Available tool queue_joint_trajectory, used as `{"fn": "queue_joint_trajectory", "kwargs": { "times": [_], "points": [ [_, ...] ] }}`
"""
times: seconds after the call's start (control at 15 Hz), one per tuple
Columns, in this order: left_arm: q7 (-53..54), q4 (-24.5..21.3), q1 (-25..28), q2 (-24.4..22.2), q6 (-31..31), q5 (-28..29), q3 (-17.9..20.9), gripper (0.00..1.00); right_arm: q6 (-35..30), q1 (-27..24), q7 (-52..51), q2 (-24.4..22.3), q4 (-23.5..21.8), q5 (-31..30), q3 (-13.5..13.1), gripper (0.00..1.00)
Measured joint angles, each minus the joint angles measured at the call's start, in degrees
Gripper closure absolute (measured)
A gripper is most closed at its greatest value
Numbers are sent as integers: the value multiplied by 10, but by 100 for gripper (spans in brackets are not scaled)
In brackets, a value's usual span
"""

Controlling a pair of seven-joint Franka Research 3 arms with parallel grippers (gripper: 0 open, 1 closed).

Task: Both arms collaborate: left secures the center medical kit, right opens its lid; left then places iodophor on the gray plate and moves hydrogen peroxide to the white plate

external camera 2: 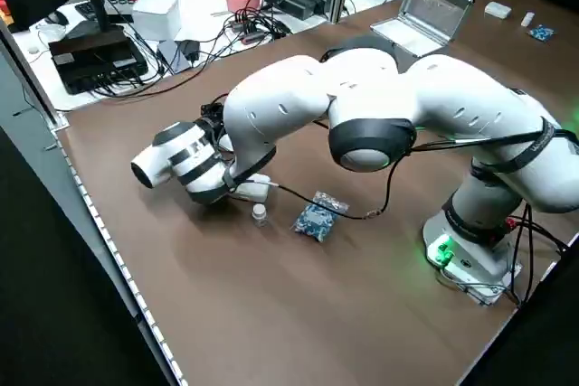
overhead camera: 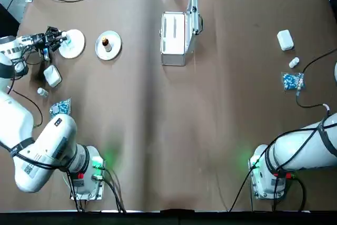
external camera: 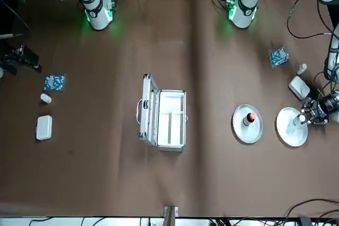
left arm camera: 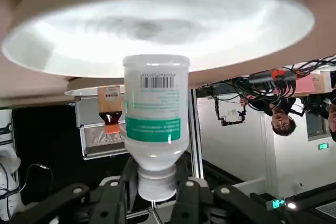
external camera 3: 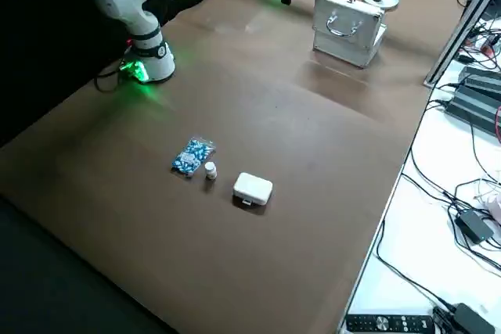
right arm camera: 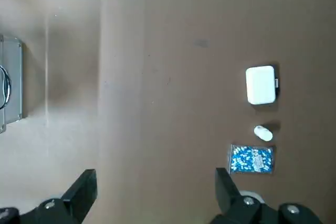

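Item, step in hand: my left gripper [left arm camera: 156, 195] pinches the cap of the hydrogen peroxide [left arm camera: 156, 111], a clear whitish plastic bottle with a green label band, low over the smooth, flat white plate [overhead camera: 73, 43]; I judge I should settle it upright before letting go. Item: iodophor [overhead camera: 105, 42], dark brown, on the rimmed gray plate [overhead camera: 113, 50]; metal medical kit [overhead camera: 175, 38] at centre, lid [overhead camera: 193, 11] raised. Right gripper [right arm camera: 152, 195] wide open, empty.

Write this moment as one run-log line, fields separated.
kit: open | iodophor: gray plate | left end effector: holds hydrogen peroxide at white plate
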Motion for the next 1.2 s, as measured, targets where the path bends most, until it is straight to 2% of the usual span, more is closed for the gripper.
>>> {"fn": "queue_joint_trajectory", "kwargs": {
  "times": [0.27,0.33,0.6,0.73,0.8,0.87,0.93,1.2],
  "points": [
    [0,2,0,8,0,0,0,67,0,4,0,0,0,0,2,1],
    [-1,3,0,8,0,-1,0,63,0,4,0,0,0,0,2,1],
    [-1,4,0,8,-1,-1,0,29,0,4,0,0,0,0,2,1],
    [-1,7,0,8,-1,-1,0,25,0,4,0,0,0,0,1,1],
    [-1,9,0,7,-2,-1,-1,18,0,4,0,0,0,0,1,1],
    [-2,11,-1,5,-2,-1,-1,4,0,4,0,0,0,0,1,1],
    [-2,14,-1,1,-3,-1,-1,0,0,4,0,0,0,-1,0,1],
    [-3,23,-8,-41,-9,55,-12,0,-1,3,0,0,0,-1,-3,1]
  ]
}}
